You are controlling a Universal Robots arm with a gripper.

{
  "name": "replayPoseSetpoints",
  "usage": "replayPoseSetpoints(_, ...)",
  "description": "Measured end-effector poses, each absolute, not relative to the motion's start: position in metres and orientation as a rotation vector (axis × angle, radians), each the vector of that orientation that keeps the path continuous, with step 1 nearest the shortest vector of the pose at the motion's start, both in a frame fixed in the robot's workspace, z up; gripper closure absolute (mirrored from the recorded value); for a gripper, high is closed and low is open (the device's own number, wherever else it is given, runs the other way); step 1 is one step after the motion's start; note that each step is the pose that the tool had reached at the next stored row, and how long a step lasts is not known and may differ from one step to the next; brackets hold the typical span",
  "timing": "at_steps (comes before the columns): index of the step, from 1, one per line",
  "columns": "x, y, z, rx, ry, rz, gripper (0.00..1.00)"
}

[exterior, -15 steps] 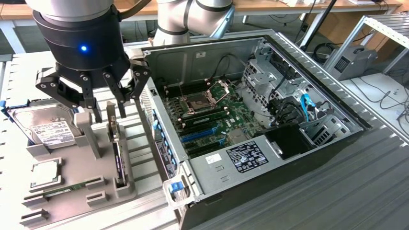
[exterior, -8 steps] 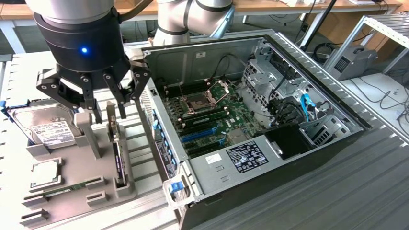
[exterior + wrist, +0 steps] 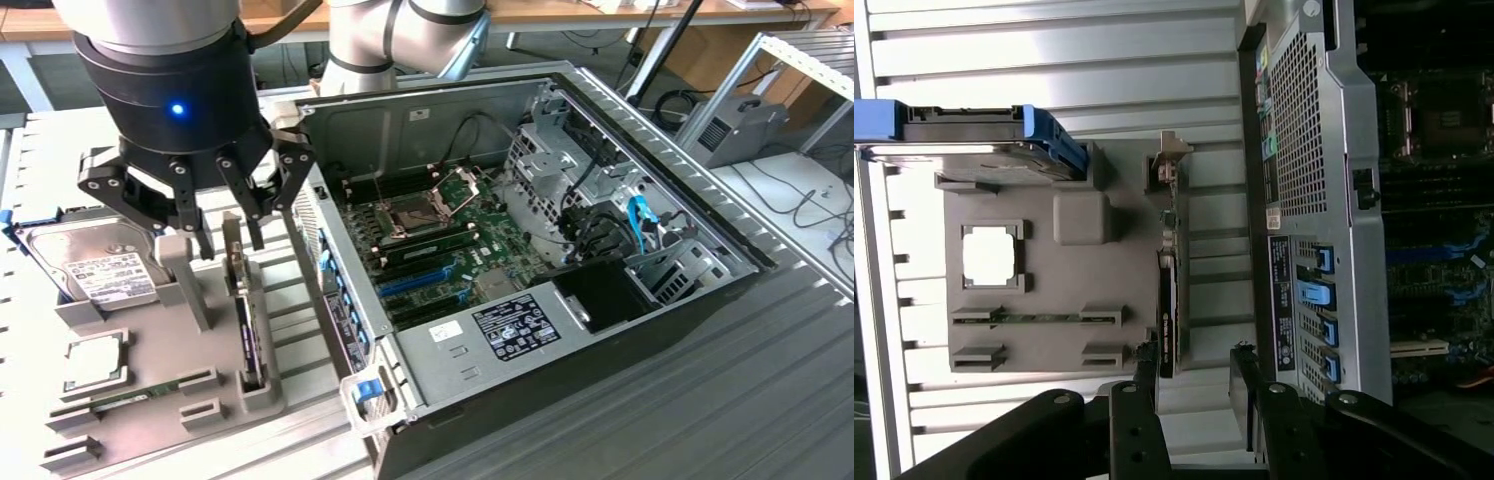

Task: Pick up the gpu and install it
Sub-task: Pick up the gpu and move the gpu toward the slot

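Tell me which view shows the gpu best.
Wrist view: the gpu runs edge-on along the holder, almost full length, bracket included. The exterior view gives it as a thin sliver standing in the holder, its top partly behind the open tool.

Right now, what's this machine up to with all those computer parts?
A robot arm's gripper hangs open over the gpu, which stands on edge in a grey holder alongside a hard drive. The gripper holds nothing, and the gpu is not yet in the open computer case beside the holder.
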State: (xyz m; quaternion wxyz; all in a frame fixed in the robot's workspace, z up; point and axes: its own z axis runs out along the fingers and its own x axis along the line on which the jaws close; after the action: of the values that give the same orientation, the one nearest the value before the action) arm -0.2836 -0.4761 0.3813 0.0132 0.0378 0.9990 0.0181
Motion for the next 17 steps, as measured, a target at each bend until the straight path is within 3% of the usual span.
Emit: replayPoseSetpoints(17,-0.2836,-0.4761,0.3752,0.118,3.112,0.056,0.58)
